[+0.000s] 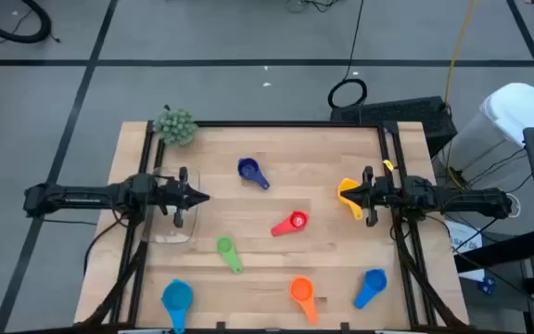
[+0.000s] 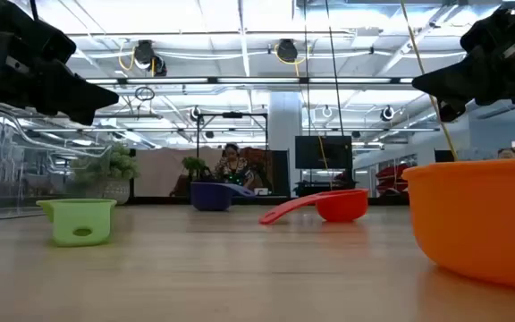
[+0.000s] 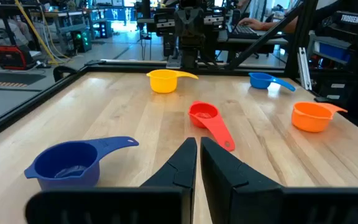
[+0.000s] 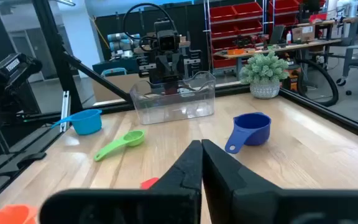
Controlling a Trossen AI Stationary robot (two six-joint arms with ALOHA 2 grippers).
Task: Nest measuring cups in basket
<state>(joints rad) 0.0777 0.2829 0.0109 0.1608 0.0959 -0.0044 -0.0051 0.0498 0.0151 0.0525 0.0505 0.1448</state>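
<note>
Seven measuring cups lie scattered upright on the wooden table: dark blue (image 1: 251, 172), red (image 1: 292, 224), green (image 1: 229, 252), orange (image 1: 302, 293), yellow (image 1: 350, 199), and two lighter blue (image 1: 176, 299) (image 1: 371, 286). The clear basket (image 1: 170, 223) stands at the table's left side, under my left arm. My left gripper (image 1: 202, 197) hangs shut above the table, just right of the basket, pointing toward the red cup (image 3: 207, 118). My right gripper (image 1: 344, 194) hangs shut above the yellow cup, pointing at the basket (image 4: 176, 99). In the low view both grippers (image 2: 105, 94) (image 2: 423, 85) are well above the table.
A potted green plant (image 1: 175, 126) sits at the table's far left corner. Black frame rails (image 1: 286, 124) run along the far edge and both sides. Bare wood lies in the middle, between the red and yellow cups.
</note>
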